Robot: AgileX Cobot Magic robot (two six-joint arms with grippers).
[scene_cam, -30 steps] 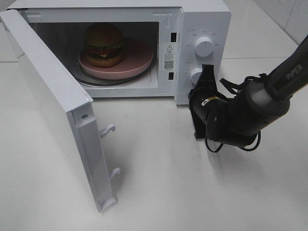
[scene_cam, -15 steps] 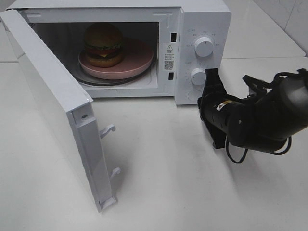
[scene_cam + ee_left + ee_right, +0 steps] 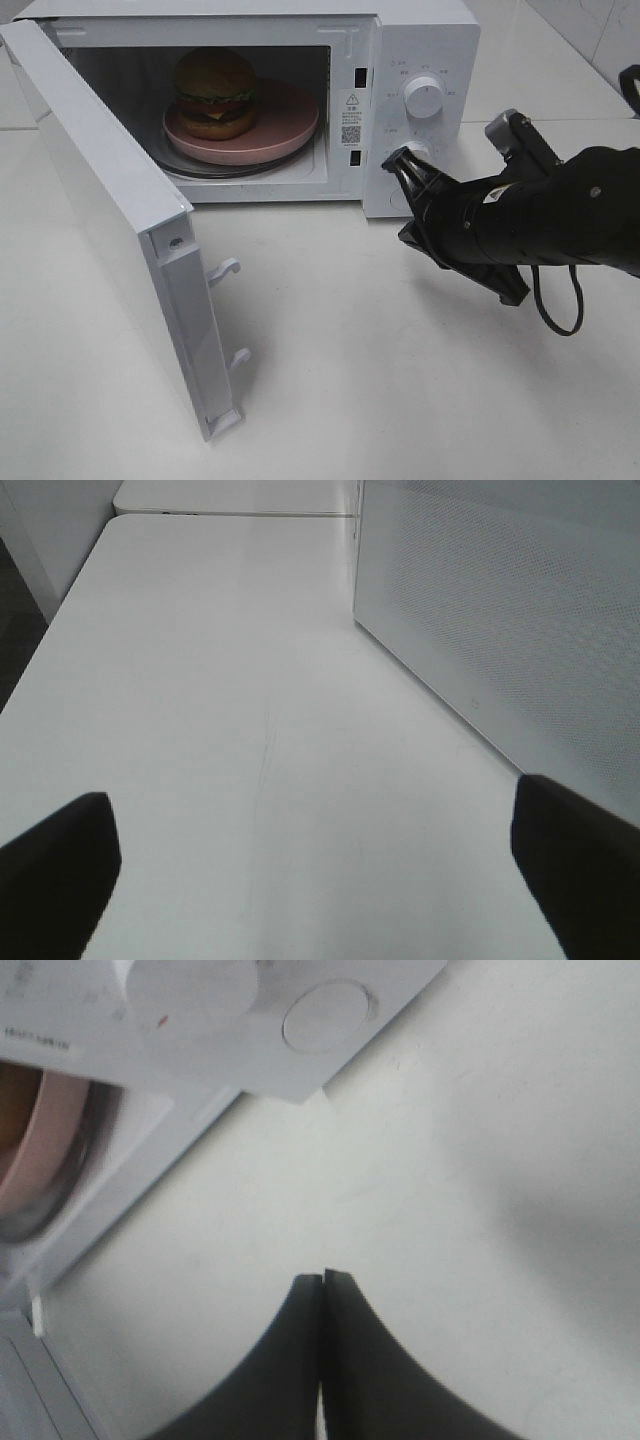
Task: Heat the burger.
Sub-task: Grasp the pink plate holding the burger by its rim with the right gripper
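The burger stands on a round pink plate inside the open microwave. In the right wrist view an edge of the plate shows. My right gripper is shut on nothing, its tips just in front of the bottom edge of the control panel. The right wrist view has the shut gripper over the table, below the panel's knob and round button. My left gripper is open and empty over bare table, beside the outer face of the door.
The microwave door swings wide open to the left, its latch hooks sticking out over the table. The upper knob sits above the lower one. The white table stretches in front. The left arm is outside the high view.
My right arm has moved up a little and back from the control panel. The shut gripper has turned as it moved. Nothing else moved.
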